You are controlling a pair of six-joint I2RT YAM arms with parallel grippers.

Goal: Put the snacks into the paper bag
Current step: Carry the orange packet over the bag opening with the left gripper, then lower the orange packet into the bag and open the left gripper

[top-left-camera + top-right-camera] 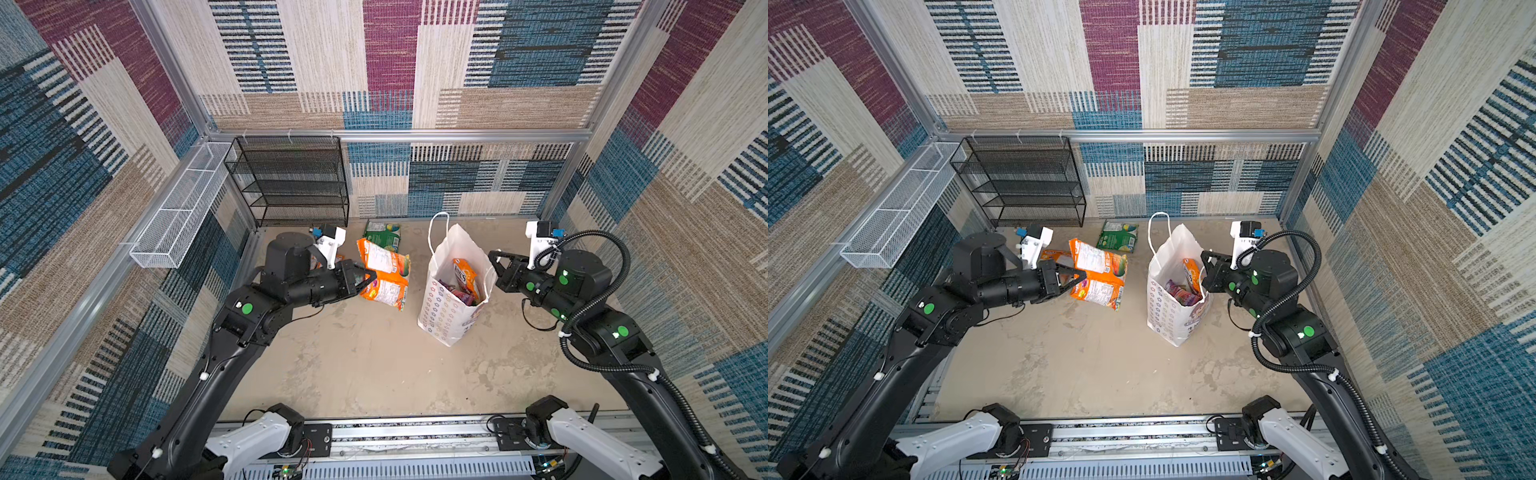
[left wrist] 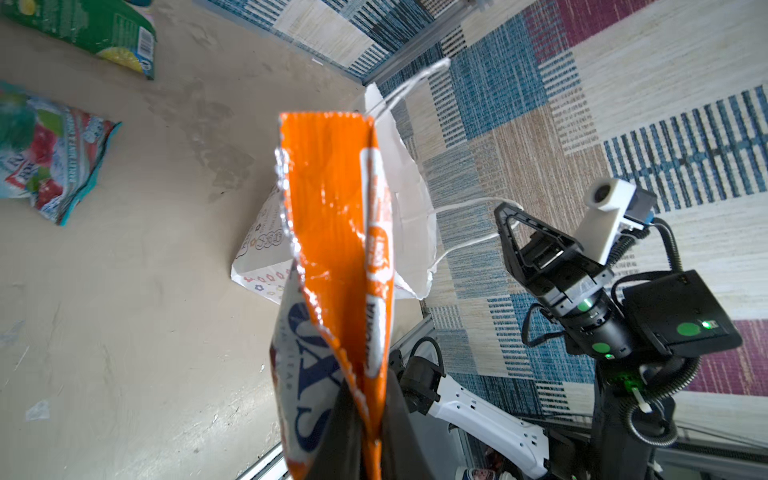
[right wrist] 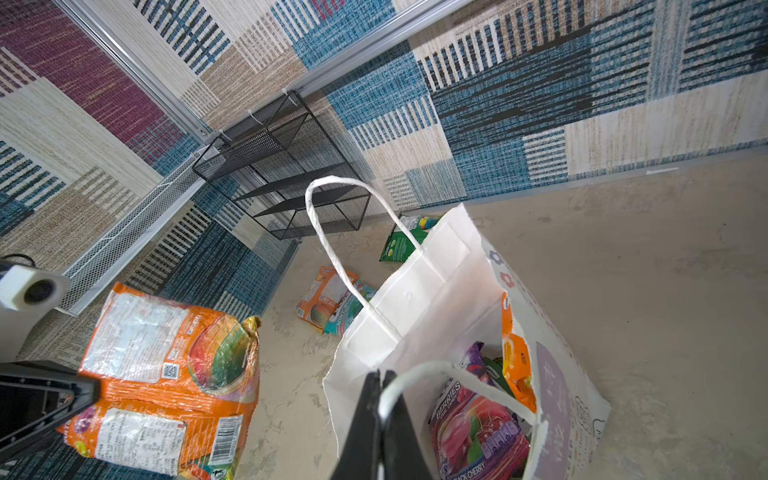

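Left end effector [image 1: 371, 275] tight on orange packet [image 2: 332, 216], right end effector [image 3: 381, 384] on bag handle [image 3: 440, 365].

White paper bag [image 1: 446, 309] stood upright, mouth open; orange FOX'S packet [image 1: 465, 272] and purple berry packet [image 3: 473, 419] seen inside. Orange packets [image 1: 382, 259], possibly two, held off floor beside it. Green packet [image 1: 382, 235] laid flat behind.

In both top views a black wire-mesh shelf rack [image 1: 291, 183] stands at the back of the stained beige counter [image 1: 365, 365], left of centre, against the patchwork carpet-textured wall [image 1: 457, 62]. A long white mesh basket [image 1: 178, 208] runs along the left wall, just beside the rack. An aluminium frame rail [image 1: 457, 135] crosses the back wall. A metal track [image 1: 415, 436] spans the bottom edge.
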